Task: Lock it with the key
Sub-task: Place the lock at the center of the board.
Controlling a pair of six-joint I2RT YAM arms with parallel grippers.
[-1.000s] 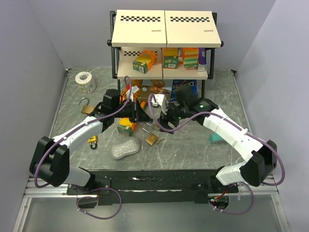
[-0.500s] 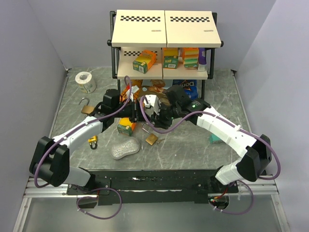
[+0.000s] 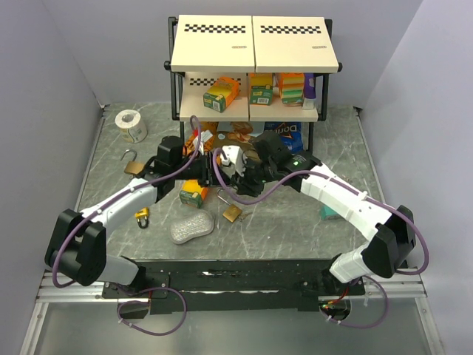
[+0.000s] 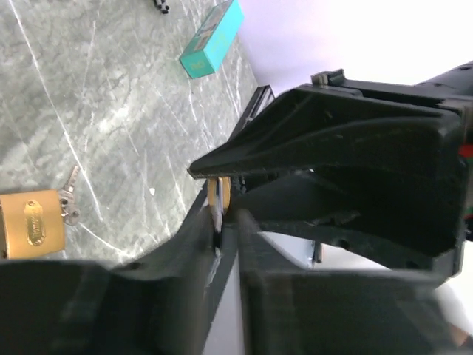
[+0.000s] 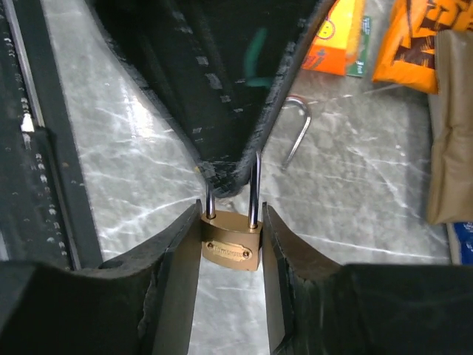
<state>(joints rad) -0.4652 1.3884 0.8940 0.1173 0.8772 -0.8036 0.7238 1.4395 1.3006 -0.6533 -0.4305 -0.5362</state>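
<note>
Grip on the small brass padlock comes from the right gripper, whose two black fingers press against the flat sides of the lock's body. It is held in the air over the grey marble tabletop, near the middle of the table. Its long axis runs along those fingers. The steel shackle points away from the right wrist, toward the tip of the left gripper, and in the top view the axis lies roughly across the table, left to right. The left gripper's jaws stand only a sliver apart at the top of the shackle; whether they have hold of it I cannot tell. A second ago the right gripper hung just to the right of the left one with its jaws wide. Since then it has swung left to meet the left gripper tip to tip and narrowed onto the lock, while the left arm has kept its place. Just behind the two grippers stand the legs of the black-framed shelf rack and the snack packets under it. On the table just beneath lies a second brass padlock with keys, with a silver-grey sponge beside it. Bare marble stretches between that lock and the teal box.
</note>
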